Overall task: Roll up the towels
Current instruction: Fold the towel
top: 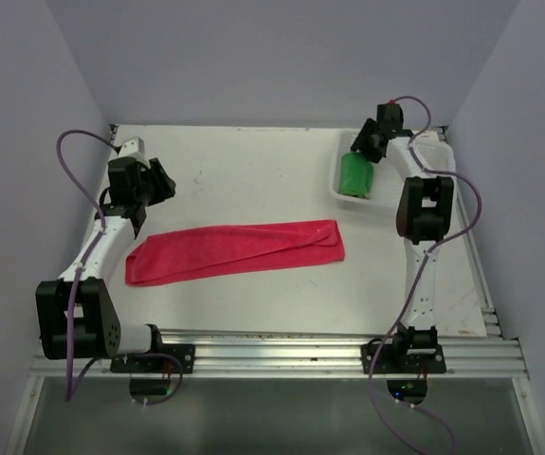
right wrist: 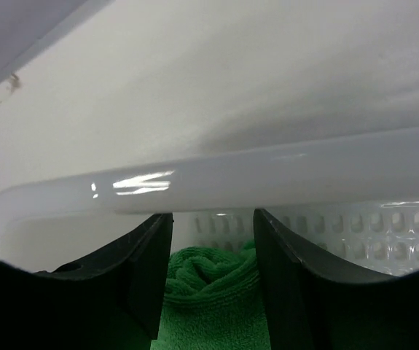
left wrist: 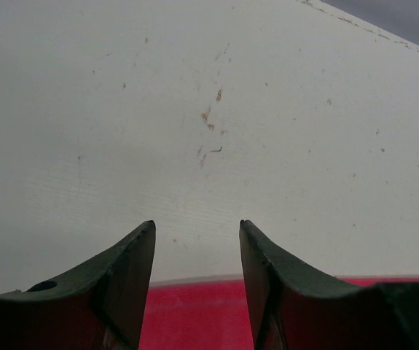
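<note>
The pink-red towel (top: 234, 251) lies as a long folded strip across the middle of the table; its far edge shows under my left fingers in the left wrist view (left wrist: 194, 313). My left gripper (top: 166, 182) (left wrist: 197, 223) is open and empty, hovering just beyond the strip's left end. The green towel (top: 356, 175) (right wrist: 209, 292) lies rolled up inside the basket (top: 340, 192). My right gripper (top: 359, 150) (right wrist: 213, 214) is open at the roll's far end, its fingers astride the roll, inside the basket rim (right wrist: 267, 175).
The white mesh basket stands at the far right of the table, next to the right wall. Purple walls close in the left, back and right sides. A metal rail (top: 281, 355) with both arm bases runs along the near edge.
</note>
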You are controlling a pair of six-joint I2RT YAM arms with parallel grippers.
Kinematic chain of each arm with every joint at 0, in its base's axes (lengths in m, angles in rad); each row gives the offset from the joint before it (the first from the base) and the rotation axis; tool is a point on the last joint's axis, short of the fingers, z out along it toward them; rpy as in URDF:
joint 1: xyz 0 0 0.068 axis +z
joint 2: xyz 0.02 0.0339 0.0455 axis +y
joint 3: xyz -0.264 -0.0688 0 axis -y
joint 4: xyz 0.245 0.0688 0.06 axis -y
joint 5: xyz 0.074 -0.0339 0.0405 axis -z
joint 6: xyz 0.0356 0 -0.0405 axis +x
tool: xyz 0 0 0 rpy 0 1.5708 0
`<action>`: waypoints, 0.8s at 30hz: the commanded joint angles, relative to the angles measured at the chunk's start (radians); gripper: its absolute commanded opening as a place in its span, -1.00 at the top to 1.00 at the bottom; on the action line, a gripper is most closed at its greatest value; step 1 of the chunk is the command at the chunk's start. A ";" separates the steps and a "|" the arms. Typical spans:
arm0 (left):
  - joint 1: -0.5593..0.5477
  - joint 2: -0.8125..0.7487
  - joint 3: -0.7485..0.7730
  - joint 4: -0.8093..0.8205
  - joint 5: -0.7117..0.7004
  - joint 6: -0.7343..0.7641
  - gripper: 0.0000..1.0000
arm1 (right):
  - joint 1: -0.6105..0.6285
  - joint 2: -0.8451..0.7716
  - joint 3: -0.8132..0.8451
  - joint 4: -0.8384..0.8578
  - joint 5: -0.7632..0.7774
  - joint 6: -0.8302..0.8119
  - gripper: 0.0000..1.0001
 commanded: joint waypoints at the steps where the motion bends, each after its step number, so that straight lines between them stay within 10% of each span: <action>1: -0.011 0.014 0.038 0.041 0.019 0.038 -0.08 | 0.027 0.121 0.291 -0.132 -0.063 -0.067 -0.05; 16: -0.041 -0.029 0.051 0.029 0.055 0.073 -0.19 | 0.029 -0.352 0.036 -0.099 0.013 -0.182 -0.16; 24: -0.047 -0.069 -0.006 0.023 0.118 0.072 -0.31 | 0.119 -0.794 -0.491 -0.002 0.041 -0.170 -0.01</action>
